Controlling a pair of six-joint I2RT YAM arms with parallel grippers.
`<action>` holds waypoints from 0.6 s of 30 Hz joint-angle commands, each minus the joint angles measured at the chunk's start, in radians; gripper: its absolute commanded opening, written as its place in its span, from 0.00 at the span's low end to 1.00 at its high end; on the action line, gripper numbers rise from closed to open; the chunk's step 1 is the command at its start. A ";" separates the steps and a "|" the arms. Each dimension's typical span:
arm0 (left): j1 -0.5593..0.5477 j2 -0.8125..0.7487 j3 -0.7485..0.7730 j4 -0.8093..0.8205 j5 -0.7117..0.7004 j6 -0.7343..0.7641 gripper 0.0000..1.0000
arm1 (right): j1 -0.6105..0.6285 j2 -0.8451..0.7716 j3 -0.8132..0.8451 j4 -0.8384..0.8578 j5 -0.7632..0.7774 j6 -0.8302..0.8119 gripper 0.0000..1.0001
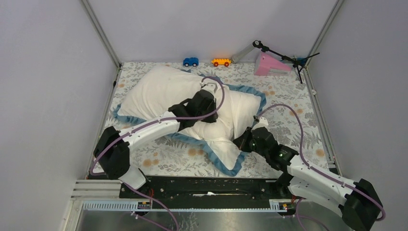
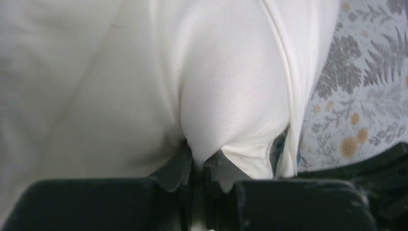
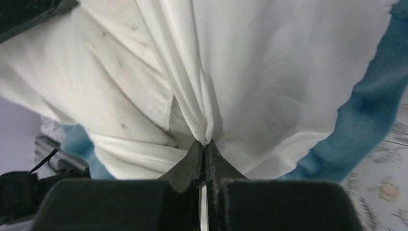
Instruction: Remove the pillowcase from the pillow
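Observation:
The cream-white pillow (image 1: 159,89) lies at the back left. The pillowcase (image 1: 243,108) lies white face up with blue edging, spread to the right and front. My left gripper (image 1: 210,114) is shut on a plump white bulge of the pillow (image 2: 226,91); the pillowcase's hemmed edge (image 2: 294,96) hangs just right of it. My right gripper (image 1: 244,139) is shut on a gathered fold of the pillowcase (image 3: 269,72) at the end of its zip (image 3: 166,77), with blue edging (image 3: 356,125) to the right.
A grey-and-orange floral cloth (image 1: 293,120) covers the table. At the back edge stand a blue toy car (image 1: 190,61), an orange toy car (image 1: 221,62), a pink wedge (image 1: 269,65) and a black stand (image 1: 284,55). White walls close in three sides.

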 commanded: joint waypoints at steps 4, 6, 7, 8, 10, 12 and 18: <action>0.251 -0.135 -0.025 0.117 -0.063 -0.050 0.00 | 0.000 0.186 0.016 -0.081 -0.282 -0.040 0.00; 0.259 -0.164 -0.015 0.119 -0.052 -0.042 0.00 | -0.001 0.228 -0.002 -0.080 -0.226 -0.033 0.01; 0.259 -0.176 -0.013 0.115 -0.049 -0.040 0.00 | -0.001 0.247 -0.011 -0.074 -0.191 -0.024 0.01; 0.259 -0.190 -0.015 0.112 -0.044 -0.042 0.00 | -0.002 0.262 -0.017 -0.070 -0.142 -0.016 0.01; 0.259 -0.221 -0.026 0.109 -0.029 -0.046 0.00 | -0.002 0.291 -0.024 -0.049 -0.068 -0.010 0.02; 0.259 -0.256 -0.041 0.101 -0.020 -0.050 0.00 | -0.006 0.318 -0.024 -0.020 -0.030 -0.005 0.03; 0.259 -0.350 -0.060 0.059 -0.001 -0.041 0.00 | -0.020 0.429 0.002 0.055 0.038 -0.051 0.04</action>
